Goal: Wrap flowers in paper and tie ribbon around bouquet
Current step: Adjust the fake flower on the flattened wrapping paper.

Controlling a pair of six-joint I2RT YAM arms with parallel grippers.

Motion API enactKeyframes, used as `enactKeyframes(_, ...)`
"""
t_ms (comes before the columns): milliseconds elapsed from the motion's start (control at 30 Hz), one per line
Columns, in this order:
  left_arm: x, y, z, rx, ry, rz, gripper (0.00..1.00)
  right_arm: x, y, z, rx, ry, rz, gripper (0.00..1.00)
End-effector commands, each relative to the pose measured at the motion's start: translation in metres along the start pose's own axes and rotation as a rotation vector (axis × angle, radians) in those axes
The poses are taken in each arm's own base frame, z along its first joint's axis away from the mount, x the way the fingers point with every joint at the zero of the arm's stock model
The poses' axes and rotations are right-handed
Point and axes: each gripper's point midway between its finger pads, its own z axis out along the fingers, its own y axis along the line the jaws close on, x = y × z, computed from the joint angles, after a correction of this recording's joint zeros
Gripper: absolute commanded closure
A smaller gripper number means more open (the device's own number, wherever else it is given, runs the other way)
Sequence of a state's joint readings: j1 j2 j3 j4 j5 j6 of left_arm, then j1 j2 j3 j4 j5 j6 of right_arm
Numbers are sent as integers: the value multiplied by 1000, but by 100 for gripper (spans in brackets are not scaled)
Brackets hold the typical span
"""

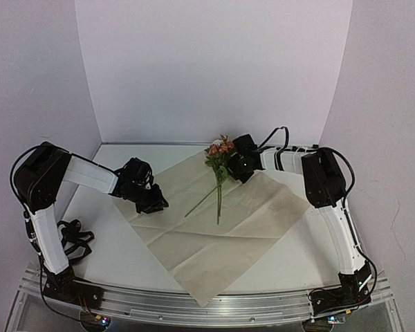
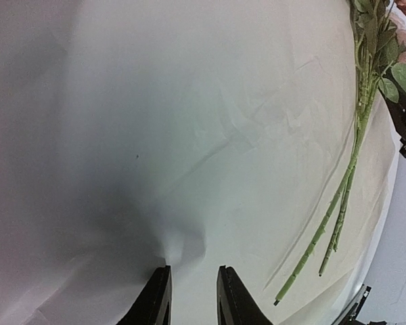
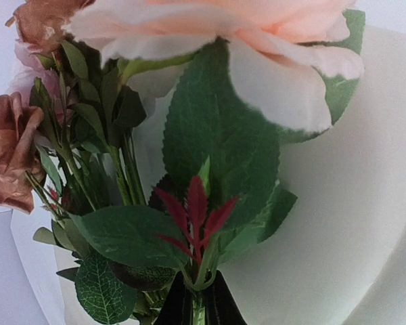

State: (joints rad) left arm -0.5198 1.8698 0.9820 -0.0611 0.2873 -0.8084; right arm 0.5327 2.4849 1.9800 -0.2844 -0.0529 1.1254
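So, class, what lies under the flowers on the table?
The flowers lie on the tan paper, spread over the white table. Paper directly beneath the blooms is hidden by leaves and by the right gripper shut on the stems.

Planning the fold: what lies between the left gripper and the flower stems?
Only bare paper between left gripper and stems; left wrist view shows it.
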Motion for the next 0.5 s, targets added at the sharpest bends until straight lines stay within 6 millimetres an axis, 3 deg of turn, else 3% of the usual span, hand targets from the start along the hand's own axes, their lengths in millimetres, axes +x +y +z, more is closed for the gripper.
enactKeyframes(0,1,8,-3,-47,20,7,72,-9,23,-32,-56,-15,-38,100)
enactKeyframes(267,0,6,-1,-37,28,11,69,-15,30,-58,-73,-35,-83,98)
enactKeyframes(467,-3,4,-3,-28,26,19,68,-12,29,-65,-75,-27,-101,83)
